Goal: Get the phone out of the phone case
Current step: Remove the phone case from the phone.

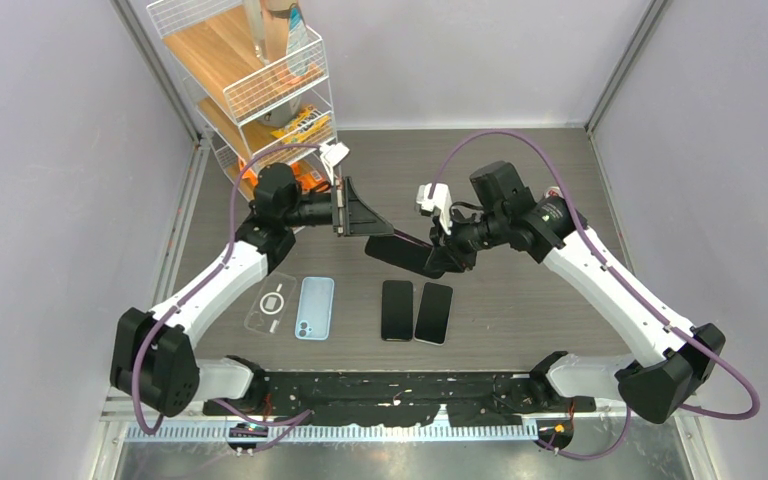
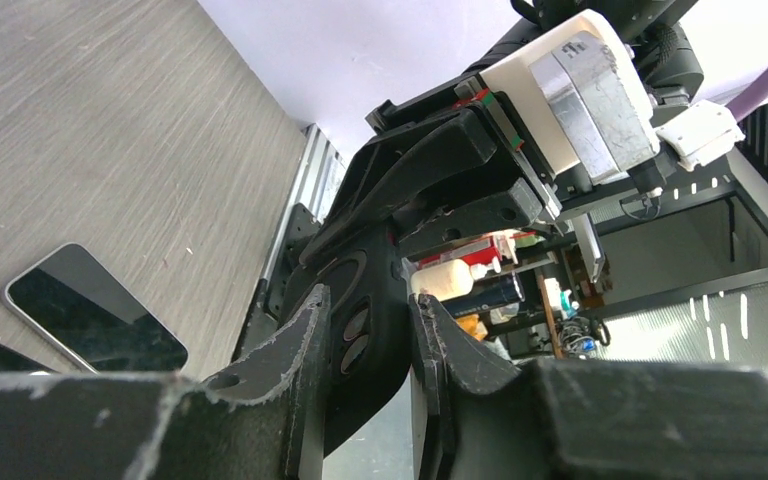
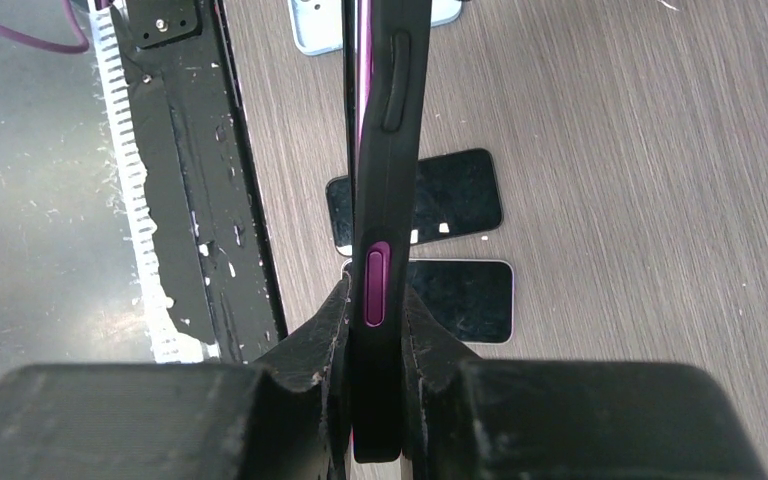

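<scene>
A phone in a black case [image 1: 405,253] is held in the air above the table's middle, between both arms. My right gripper [image 1: 443,256] is shut on one end of it; in the right wrist view [image 3: 375,300] the case [image 3: 385,150] stands edge-on between the fingers, with a purple side button [image 3: 377,285] and a purple phone edge showing. My left gripper [image 1: 385,230] is on the other end. In the left wrist view [image 2: 365,320] the case's camera corner [image 2: 380,330] sits between both fingers, which touch it.
Two dark phones [image 1: 397,310] [image 1: 434,313] lie side by side on the table below the held one. To their left lie a light blue phone or case [image 1: 314,307] and a clear case [image 1: 272,303]. A wire shelf rack [image 1: 260,70] stands at the back left.
</scene>
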`<state>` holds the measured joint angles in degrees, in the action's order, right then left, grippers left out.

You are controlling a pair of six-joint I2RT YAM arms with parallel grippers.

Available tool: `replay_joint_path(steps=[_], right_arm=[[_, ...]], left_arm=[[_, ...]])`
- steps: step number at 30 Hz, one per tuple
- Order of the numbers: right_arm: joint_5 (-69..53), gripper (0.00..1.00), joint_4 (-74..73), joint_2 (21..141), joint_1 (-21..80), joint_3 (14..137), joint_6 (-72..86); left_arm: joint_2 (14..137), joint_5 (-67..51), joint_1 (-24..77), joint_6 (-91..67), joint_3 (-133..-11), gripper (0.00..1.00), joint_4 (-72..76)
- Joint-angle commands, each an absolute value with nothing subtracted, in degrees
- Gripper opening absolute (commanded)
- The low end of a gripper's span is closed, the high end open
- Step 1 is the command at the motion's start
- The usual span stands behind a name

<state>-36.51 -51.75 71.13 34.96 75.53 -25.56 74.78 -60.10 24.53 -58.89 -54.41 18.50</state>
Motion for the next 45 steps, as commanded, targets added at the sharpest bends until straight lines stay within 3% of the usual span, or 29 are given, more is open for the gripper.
replay_joint_path(steps=[1,29,38,45], right_arm=[[-37.2,0.05,-40.7,68.5,37.0,80.2,-31.4],[-33.6,0.05,-43.1,70.0,39.8,82.6,-35.0],[-36.8,0.05,-44.4,69.1,38.9,80.8,-35.5],[-46.1,0.05,-44.5,67.1,34.0,80.8,-32.4]], left_arm=[[77.7,-48.8,24.2,-64.9,-51.7,0.0,9.2],[79.4,-44.7,24.3,-60.8,-51.1,0.0,0.7],[76.5,-46.2,23.6,-47.3,-56.0,0.0,-4.1],[74.7,-52.8,22.3,-22.3,-63.8,0.36,-19.0]])
